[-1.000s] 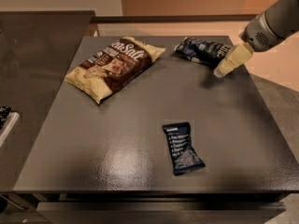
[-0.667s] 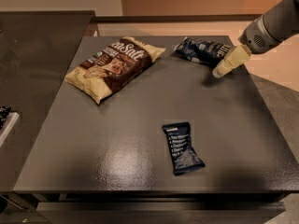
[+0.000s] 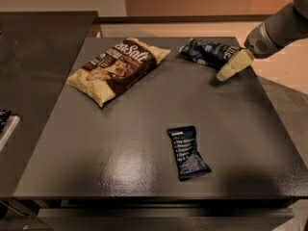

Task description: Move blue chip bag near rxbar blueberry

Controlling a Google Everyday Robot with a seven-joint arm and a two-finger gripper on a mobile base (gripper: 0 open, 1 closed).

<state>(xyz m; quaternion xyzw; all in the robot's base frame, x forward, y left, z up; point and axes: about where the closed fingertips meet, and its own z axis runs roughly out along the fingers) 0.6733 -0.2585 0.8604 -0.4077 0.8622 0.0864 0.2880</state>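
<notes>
Nearest the front edge of the table (image 3: 120,143) lies the rxbar blueberry (image 3: 187,152), flat, right of centre. Its long axis runs front to back, the near end skewed slightly rightward, the lines of pale text on the half away from the viewer.

Further back on the left lies a larger cream-and-brown bag (image 3: 118,66), set diagonally, well apart from the bar and not part of the task.

At the far right corner lies the blue chip bag (image 3: 207,52), flat on the table. Its long axis runs roughly left to right along the far edge, its right end reaching under or against the arm.

The gripper (image 3: 225,74) sits at that right end, angled down and leftward, its tip just above or on the table beside the bag. Whether the jaws are parted or closed cannot be told from this view, but they do not have hold of the bag.

Assessment: the task is at its first stage, approach and grasp; the bag remains well apart from the bar. The next move calls for a secure hold on the bag's right end, then a carry or drag toward the front, ending beside the bar without covering or displacing it.
</notes>
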